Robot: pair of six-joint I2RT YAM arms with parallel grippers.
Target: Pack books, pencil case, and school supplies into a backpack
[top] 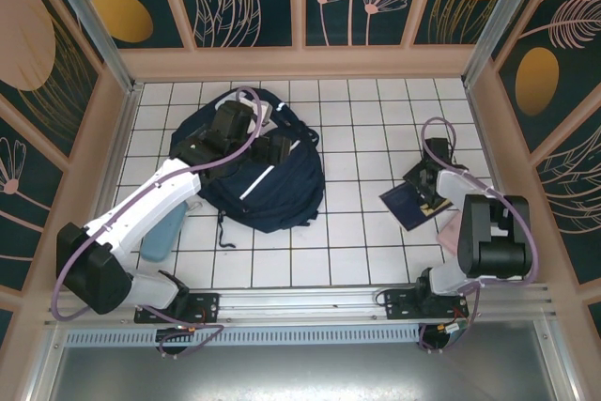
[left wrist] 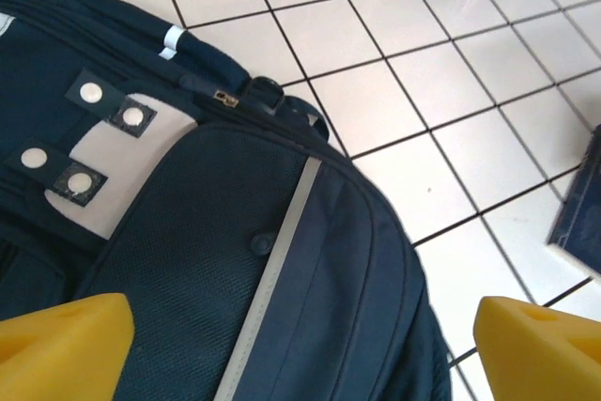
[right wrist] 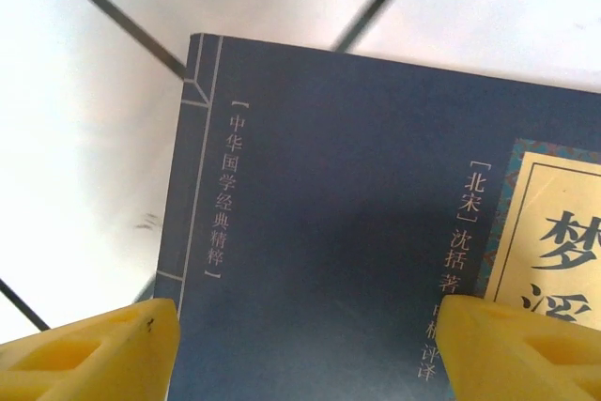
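Note:
The dark navy backpack lies on the white tiled table at centre left, and its white stripe runs between my left fingers. My left gripper hovers open over the backpack's front, holding nothing. A navy book with a yellow label lies flat at the right. My right gripper is open just above it, one fingertip at the spine edge and the other over the cover. A pale teal object and a pink one lie nearby; I cannot tell whether either is the pencil case.
Wooden walls with dark patterned panels close in the table on three sides. The left arm's white link crosses above the teal object. A pale flat thing shows at the backpack's far edge. A book's corner shows right of the backpack.

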